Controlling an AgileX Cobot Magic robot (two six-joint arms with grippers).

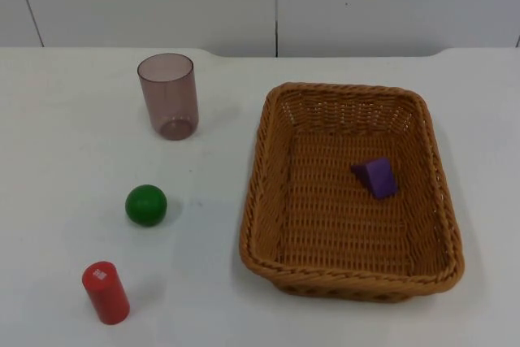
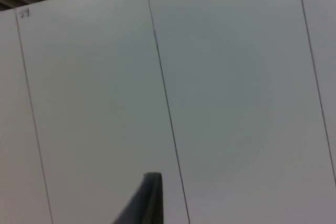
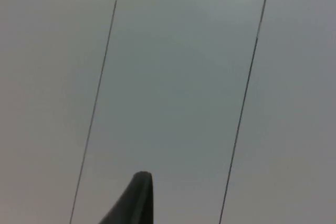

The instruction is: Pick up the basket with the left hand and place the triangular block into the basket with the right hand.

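The basket (image 1: 351, 188), a brown wicker tray, sits flat on the white desk (image 1: 65, 119), toward the right side in the top view. The purple triangular block (image 1: 376, 177) lies inside it on the woven floor, right of the middle and nearer the far wall than the near one, touching no wall.

Well apart to the left of the basket stand three other things: a tinted clear cup (image 1: 168, 95) upright near the far edge of the desk, a green ball (image 1: 146, 205) nearer the camera, and a red cylinder (image 1: 106, 292) nearest of all, upright.

The left claw (image 2: 149, 200) points at the grey wall (image 2: 236, 103), one dark fingertip in sight; how wide it stands I cannot tell. The right claw (image 3: 137, 198) likewise faces the wall, and its opening cannot be told either.
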